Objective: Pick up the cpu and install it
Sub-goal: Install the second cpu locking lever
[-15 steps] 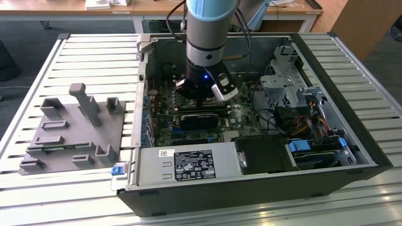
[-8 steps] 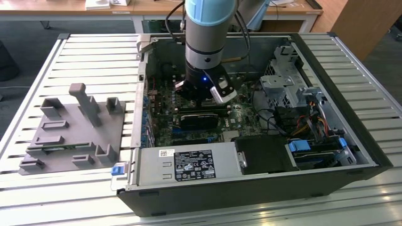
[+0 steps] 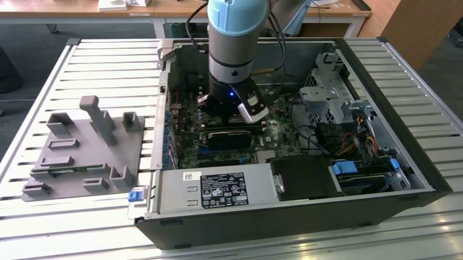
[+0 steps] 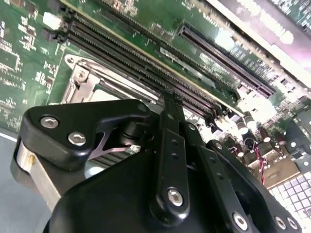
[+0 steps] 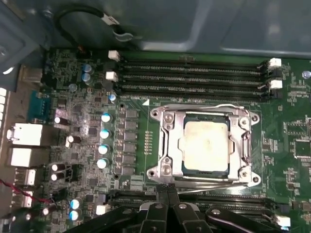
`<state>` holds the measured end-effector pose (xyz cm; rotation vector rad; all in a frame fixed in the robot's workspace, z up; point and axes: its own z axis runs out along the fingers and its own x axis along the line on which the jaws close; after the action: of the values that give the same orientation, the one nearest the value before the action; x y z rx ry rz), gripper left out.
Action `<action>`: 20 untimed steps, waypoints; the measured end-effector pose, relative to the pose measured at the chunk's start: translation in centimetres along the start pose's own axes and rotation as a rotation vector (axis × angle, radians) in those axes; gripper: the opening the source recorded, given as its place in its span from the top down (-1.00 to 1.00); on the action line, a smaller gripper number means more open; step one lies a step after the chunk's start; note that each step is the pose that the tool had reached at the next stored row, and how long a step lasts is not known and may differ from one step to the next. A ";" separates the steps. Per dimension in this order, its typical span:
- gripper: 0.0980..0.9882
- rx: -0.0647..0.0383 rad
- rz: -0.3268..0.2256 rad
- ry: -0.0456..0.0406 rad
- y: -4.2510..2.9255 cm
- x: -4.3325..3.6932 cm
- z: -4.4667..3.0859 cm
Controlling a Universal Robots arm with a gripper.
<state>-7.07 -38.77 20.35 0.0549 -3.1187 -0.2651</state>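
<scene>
The robot arm reaches down into the open black computer case (image 3: 405,179), which lies on its side on a pale slatted metal surface (image 3: 108,70). In the exterior view the gripper (image 3: 230,116) hangs low over the green motherboard (image 3: 282,130), near the middle of the case. In the first wrist view the cpu (image 5: 205,145), a small flat square chip with a pale silvery top, sits inside the silver metal-framed socket (image 5: 164,143), with the frame's bars lying around its edges. The black jaws are pressed together with nothing between them, as both wrist views show: their tips meet in a narrow point (image 5: 167,187) just beside the socket frame's edge, over the long black memory slots (image 5: 194,75) that run on either side of the socket. In the second wrist view the gripper (image 4: 170,97) points at the same rows of slots (image 4: 126,58), with a corner of the socket frame (image 4: 80,80) beside it. On the exterior view's left, right beside the case, a grey moulded tray (image 3: 108,157) with upright pegs rests on the surface, and a thin green memory stick (image 3: 65,171) lies in one of its slots
</scene>
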 end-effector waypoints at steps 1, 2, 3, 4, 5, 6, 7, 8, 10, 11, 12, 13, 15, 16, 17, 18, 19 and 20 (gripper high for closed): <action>0.98 -0.008 0.000 -0.0007 -0.01 0.10 0.04; 0.98 -0.015 0.000 -0.0015 -0.02 0.18 0.09; 0.98 -0.021 0.000 -0.0022 -0.04 0.26 0.16; 0.98 -0.027 -0.001 -0.0030 -0.05 0.37 0.24; 0.98 -0.031 -0.001 -0.0037 -0.06 0.47 0.30; 0.98 -0.035 -0.001 -0.0042 -0.07 0.56 0.37; 0.98 -0.040 -0.001 -0.0046 -0.08 0.63 0.42; 0.98 -0.045 -0.001 -0.0051 -0.09 0.66 0.49; 0.98 -0.056 -0.001 -0.0057 -0.11 0.70 0.61; 0.98 -0.061 -0.002 -0.0059 -0.12 0.71 0.66; 0.98 -0.067 -0.001 -0.0062 -0.12 0.73 0.72; 0.98 -0.072 -0.002 -0.0066 -0.13 0.75 0.77; 0.98 -0.079 -0.002 -0.0069 -0.14 0.88 0.86; 0.98 -0.081 -0.002 -0.0070 -0.15 0.99 0.91; 0.98 -0.083 -0.002 -0.0072 -0.15 1.06 0.96; 0.98 -0.085 -0.002 -0.0073 -0.16 1.10 1.01; 0.98 -0.087 -0.002 -0.0074 -0.17 1.12 1.08; 0.98 -0.088 -0.003 -0.0074 -0.18 1.13 1.15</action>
<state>-8.21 -38.80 19.19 0.0571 -3.1099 -0.4036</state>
